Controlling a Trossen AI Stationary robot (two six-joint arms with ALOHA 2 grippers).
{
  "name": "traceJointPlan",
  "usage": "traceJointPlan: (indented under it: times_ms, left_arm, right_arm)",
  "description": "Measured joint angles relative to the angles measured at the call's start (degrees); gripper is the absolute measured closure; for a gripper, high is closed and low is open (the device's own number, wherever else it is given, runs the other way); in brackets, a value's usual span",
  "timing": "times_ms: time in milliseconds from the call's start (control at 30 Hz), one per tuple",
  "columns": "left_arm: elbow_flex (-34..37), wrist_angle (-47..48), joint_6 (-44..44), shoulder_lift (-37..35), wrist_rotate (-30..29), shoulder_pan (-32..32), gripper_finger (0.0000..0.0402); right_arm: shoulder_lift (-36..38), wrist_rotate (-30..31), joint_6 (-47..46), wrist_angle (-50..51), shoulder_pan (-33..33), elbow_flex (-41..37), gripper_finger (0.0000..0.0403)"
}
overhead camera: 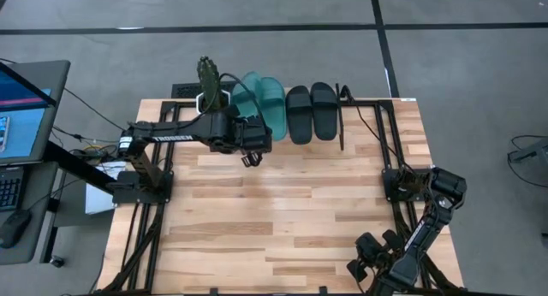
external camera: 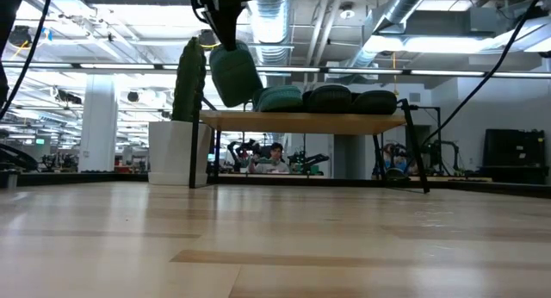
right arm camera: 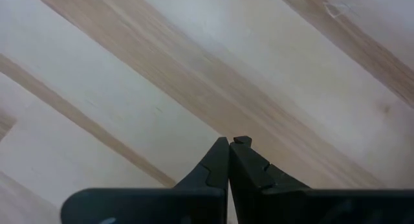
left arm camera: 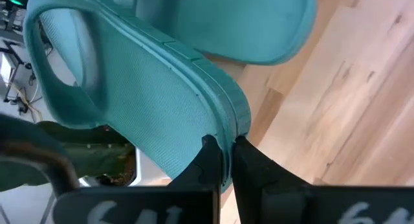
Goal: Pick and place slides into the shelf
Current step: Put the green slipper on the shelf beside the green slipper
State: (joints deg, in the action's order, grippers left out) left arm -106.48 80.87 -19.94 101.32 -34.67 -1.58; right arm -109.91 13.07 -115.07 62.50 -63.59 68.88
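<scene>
From above: left gripper (overhead camera: 249, 156) up at the far side of the table (overhead camera: 282, 236), just in front of the shelf (overhead camera: 364, 102). Pinching one teal slide (overhead camera: 244, 92) by its edge, held out over the left end of the shelf. Already up there: another teal slide (overhead camera: 271, 103), then two black slides (overhead camera: 310, 112), all side by side. Best to go slow here. Keep the held slide clear of the green cactus plant (overhead camera: 208, 74) standing just beside it (an easy bump). Right gripper (overhead camera: 358, 270) waiting at the near right corner, well apart.

From table height: held teal slide (external camera: 233, 74) hanging tilted, above and just left of the shelf top (external camera: 301, 121). Other three slides (external camera: 336, 99) lying in a row on the board. White pot (external camera: 169, 152) with the cactus next to the shelf leg. Probably needs turning flat and lining up beside the teal one before letting go, or else a likely slip off the end.

Left wrist: fingers (left arm camera: 207, 160) squeezed shut on the thin sole rim of the teal slide (left arm camera: 149, 120). Only a small bite, so no quick swings.

Right wrist: right gripper (right arm camera: 231, 160) closed tight, holding nothing, over bare wood (right arm camera: 162, 75).
</scene>
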Motion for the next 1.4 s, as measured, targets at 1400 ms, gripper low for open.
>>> traceJointPlan:
  times_ms: [1400]
  left_arm:
    - [12.3, -7.3, -0.3, 0.0, 2.2, -1.4, 0.029]
  right_arm:
    - [0.0, -1.3, -0.5, -1.4, 0.0, 0.0, 0.0403]
